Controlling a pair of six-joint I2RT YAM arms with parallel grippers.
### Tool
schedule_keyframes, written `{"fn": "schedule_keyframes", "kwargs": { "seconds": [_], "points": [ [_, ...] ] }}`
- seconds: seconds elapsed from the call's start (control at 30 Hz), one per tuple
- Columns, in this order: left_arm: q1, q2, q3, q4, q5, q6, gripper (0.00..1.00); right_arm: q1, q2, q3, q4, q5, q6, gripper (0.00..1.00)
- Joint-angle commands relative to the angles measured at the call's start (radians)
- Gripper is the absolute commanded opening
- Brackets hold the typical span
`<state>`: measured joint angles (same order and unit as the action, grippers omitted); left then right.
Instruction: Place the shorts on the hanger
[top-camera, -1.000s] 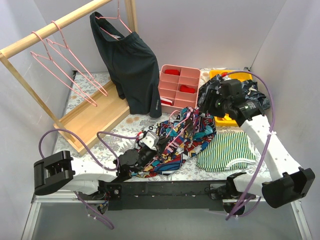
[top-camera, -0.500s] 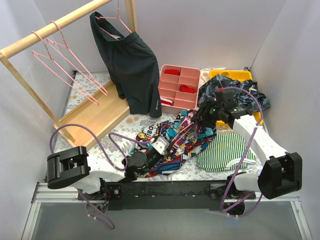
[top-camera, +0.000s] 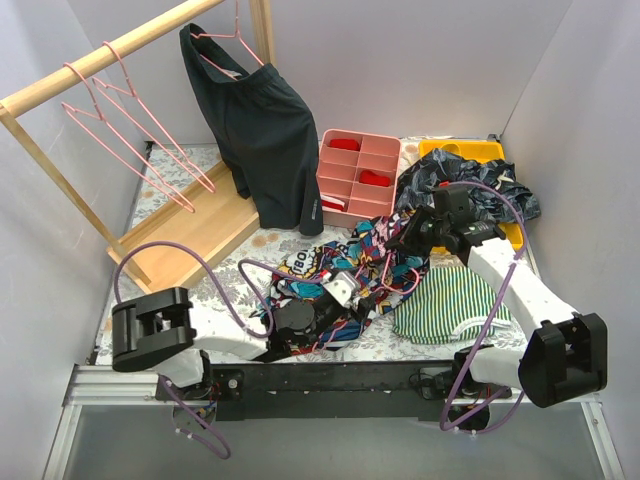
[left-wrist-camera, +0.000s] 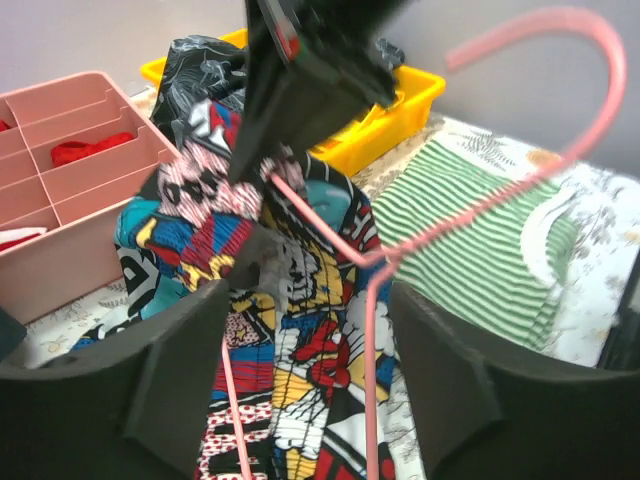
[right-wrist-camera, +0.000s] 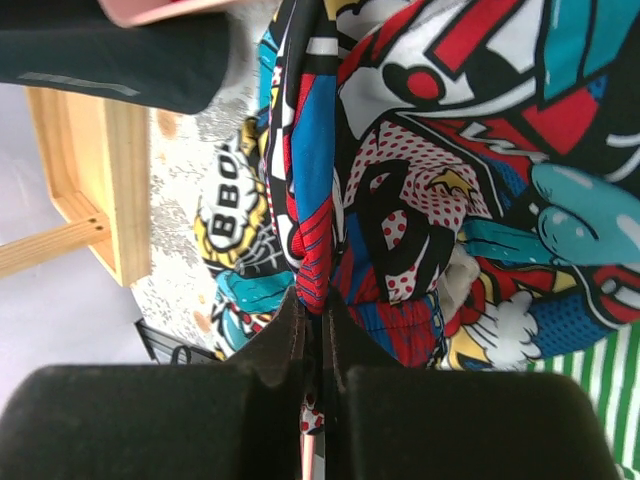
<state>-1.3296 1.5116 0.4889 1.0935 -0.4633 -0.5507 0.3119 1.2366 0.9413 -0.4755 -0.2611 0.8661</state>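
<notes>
The shorts (top-camera: 300, 268) are bunched on the table (top-camera: 235, 248) in front of the pink divided tray (top-camera: 355, 175), with one fold lifted at their right side. As the right wrist view shows, that fold is pinched between the pressed-together fingers of the right gripper (right-wrist-camera: 318, 305). The hanger (left-wrist-camera: 368, 350) is found at the left gripper (left-wrist-camera: 305, 300), its hook raised in the air and its wires running between the two fingers. These stand apart, and whether they bear on the wire cannot be told. One wire reaches up to the pinched fold.

The step in hand is judged to be the threading of a hanger arm into the cloth. It is best done with the pinched edge held up and taut, so that an opening is presented — the wire can then be slid under one layer only, not through the whole bunch. The hanger should be kept level, and snagging on the purple cable (top-camera: 250, 285) draped beside the shorts should be avoided.

Room is tight to the right, where a striped garment (top-camera: 455, 300) lies just beside the shorts, and behind, where the tray and a dark garment (top-camera: 470, 190) are near. Bare tabletop is seen to the left, towards the wooden rack (top-camera: 190, 235) — lifting upward is judged the freest path.
</notes>
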Motion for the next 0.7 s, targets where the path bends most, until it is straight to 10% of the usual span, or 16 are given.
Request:
{"fn": "schedule_keyframes", "kwargs": {
  "seconds": [0.0,0.23,0.43,0.67],
  "points": [
    [0.007,-0.194,0.051,-0.222,-0.008,-0.17,0.72,-0.026,-0.037,-0.024,-0.051,-0.001,-0.027,0.01],
    [0.027,-0.539,0.031,-0.859,-0.063,-0.489,0.74,-0.042,-0.061,0.025,-0.152,0.014,-0.052,0.01],
    [0.082,-0.35,0.219,-1.41,0.043,-0.702,0.66,-0.042,-0.118,0.01,-0.173,0.034,-0.061,0.01],
    [0.083,-0.188,0.347,-1.613,0.087,-0.759,0.58,-0.043,-0.18,-0.002,-0.21,0.086,-0.064,0.01]
  ]
}}
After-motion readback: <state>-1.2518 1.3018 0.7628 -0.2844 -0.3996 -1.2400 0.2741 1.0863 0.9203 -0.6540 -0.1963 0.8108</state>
